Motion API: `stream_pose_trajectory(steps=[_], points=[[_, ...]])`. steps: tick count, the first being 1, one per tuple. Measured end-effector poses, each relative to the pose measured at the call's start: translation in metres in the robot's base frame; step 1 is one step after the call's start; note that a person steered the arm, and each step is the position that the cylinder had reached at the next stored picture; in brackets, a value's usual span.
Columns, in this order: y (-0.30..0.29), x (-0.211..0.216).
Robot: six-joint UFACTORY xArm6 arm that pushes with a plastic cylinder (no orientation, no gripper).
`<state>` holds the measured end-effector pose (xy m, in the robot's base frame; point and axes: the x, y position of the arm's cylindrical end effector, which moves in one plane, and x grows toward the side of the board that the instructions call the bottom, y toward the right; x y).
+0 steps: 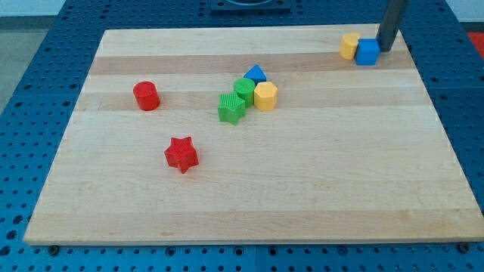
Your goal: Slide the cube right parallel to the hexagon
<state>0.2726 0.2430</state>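
- Tip status: my tip (pixel 386 50) is a bare dark rod, no jaws to open or close; it touches the blue plastic cube (pixel 367 52) on that cube's view-right, top side.
- Cube sits at the wooden board (pixel 249 204) top right, touching a yellow block (pixel 349 45) to view-left.
- Yellow hexagon (pixel 265 96) lies well away, view-left and lower, clustered with the green blocks (pixel 237 100) and a blue triangular block (pixel 255 74).
- Step, as I judge it: contact phase. Next push needs the tip on this same side of the cube.

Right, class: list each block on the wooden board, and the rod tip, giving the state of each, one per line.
Blue cube: upright, touching yellow block on its left.
Yellow block: top right, against the cube.
My tip: at the cube's right edge.
Yellow hexagon: in central cluster.
Green cylinder: in cluster.
Blue triangle: in cluster.
Green star: in cluster.
Red cylinder: alone.
Red star: alone.
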Motion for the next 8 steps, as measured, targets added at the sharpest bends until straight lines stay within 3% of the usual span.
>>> stream_pose_trajectory(steps=[4, 8], points=[[-0.009, -0.012], [-0.040, 0.005]])
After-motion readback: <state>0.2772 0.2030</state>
